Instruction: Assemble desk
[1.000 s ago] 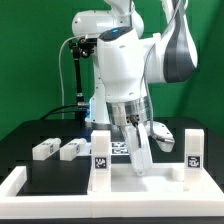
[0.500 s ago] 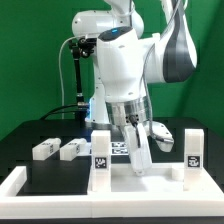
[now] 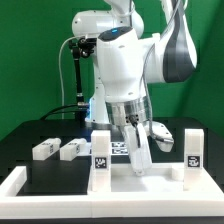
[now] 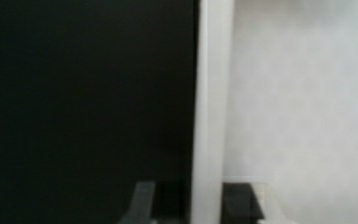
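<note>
End effector (image 3: 139, 166) is down low at the front of the black surface (image 3: 60, 172), jaws pinched almost together, and the wrist view shows what they're clamped on: a thin white edge (image 4: 208, 100) running straight up between the two dark fingers (image 4: 146, 205), with a pale flat face spreading off one side of it. That looks like the rim of the desk slab (image 3: 160, 181), which lies at the near edge of the surface, inside the white frame (image 3: 14, 181). Two upright white blocks stand at the slab's ends, each showing a black-and-white tag: one (image 3: 100, 150) on the exterior view's left, one (image 3: 193, 148) on its right, and the end effector sits between them. Well off to the exterior view's left, two loose legs (image 3: 45, 150) (image 3: 71, 150) lie flat on the surface, just beside each other.
</note>
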{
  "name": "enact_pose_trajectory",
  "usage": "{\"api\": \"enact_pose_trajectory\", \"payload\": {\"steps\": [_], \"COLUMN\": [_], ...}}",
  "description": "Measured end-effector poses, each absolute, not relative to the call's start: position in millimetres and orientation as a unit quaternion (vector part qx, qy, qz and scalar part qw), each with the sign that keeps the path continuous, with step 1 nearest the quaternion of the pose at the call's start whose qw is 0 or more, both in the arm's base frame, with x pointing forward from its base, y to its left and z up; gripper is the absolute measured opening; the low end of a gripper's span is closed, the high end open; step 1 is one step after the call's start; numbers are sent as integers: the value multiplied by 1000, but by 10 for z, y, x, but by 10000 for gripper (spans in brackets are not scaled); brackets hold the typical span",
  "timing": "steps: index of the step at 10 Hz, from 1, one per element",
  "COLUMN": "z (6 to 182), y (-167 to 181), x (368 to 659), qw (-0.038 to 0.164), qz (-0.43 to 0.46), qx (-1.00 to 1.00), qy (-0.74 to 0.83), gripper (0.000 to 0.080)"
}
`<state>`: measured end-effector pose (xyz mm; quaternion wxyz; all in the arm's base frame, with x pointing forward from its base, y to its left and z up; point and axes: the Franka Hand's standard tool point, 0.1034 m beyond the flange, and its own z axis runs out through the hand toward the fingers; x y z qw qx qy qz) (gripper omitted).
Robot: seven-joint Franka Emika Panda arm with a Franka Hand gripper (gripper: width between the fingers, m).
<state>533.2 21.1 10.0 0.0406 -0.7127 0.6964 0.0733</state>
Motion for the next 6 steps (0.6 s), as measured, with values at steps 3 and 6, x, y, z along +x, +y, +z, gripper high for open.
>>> {"api": "enact_pose_trajectory", "payload": {"steps": [3, 6], "z": [63, 51], "y": [-119, -244], "x": [5077, 5055], "qw": [39, 40], "qz": [40, 30], "qx": [-805, -860], "qy": [591, 508], "gripper": [69, 57]}}
